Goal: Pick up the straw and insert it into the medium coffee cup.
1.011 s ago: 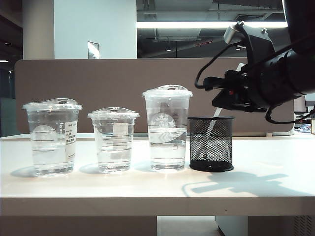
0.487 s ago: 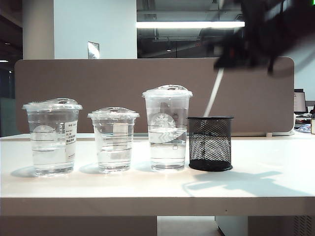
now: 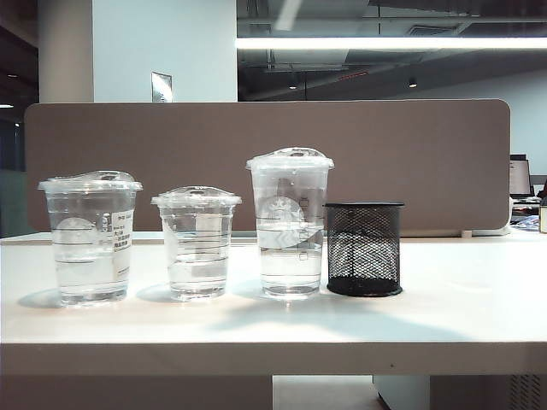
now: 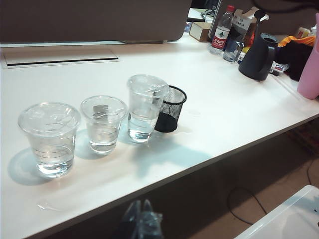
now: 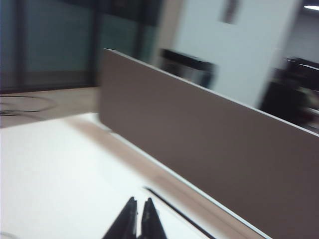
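Observation:
The medium coffee cup (image 3: 90, 239), clear, wide and with a white sticker, stands at the left end of the cup row; the left wrist view shows the medium coffee cup (image 4: 49, 137) too. A pale blurred streak at the exterior view's top edge looks like the straw (image 3: 286, 13), high above the cups. My right gripper (image 5: 139, 201) shows only in its wrist view, its black fingers almost together above the white table; the straw itself is hidden there. My left gripper (image 4: 142, 205) hangs shut and blurred off the table's front edge, holding nothing.
A short clear cup (image 3: 197, 243) and a tall logo cup (image 3: 291, 226) stand right of the medium cup, then a black mesh holder (image 3: 365, 248). A brown partition (image 3: 410, 162) runs behind. A bottle (image 4: 220, 34) and a dark jug (image 4: 259, 57) sit far off.
My right arm has risen out of the top of the exterior view, lifting the straw out of the mesh holder. The cups and holder have not moved.

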`<state>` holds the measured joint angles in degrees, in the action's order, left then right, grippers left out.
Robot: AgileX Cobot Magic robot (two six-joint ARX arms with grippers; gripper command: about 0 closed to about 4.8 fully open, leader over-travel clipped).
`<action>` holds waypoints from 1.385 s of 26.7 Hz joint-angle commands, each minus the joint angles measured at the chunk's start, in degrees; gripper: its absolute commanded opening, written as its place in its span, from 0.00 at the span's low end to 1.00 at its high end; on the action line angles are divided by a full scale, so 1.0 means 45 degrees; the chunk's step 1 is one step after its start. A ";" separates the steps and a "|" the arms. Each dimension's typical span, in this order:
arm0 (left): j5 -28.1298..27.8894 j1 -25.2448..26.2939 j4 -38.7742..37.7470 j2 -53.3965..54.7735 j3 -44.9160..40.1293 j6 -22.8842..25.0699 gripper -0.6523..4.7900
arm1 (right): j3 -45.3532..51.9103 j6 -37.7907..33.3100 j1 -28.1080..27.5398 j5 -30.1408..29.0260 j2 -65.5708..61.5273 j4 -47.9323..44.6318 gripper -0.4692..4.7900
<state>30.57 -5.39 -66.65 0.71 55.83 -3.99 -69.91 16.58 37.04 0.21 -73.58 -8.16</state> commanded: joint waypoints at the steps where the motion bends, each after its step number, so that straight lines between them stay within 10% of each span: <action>1: 0.0029 -0.0015 0.0160 0.0000 0.0024 0.0223 0.12 | -0.1214 -0.0019 0.1481 0.0092 -0.1889 0.0151 0.13; 37: -0.0019 -0.0015 0.0160 0.0000 0.0024 0.0452 0.12 | -0.1817 -0.1010 0.3390 -0.0651 -0.5110 0.1991 0.13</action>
<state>30.41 -5.41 -66.65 0.67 55.83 -2.17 -77.82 12.38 52.36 -2.66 -96.03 1.91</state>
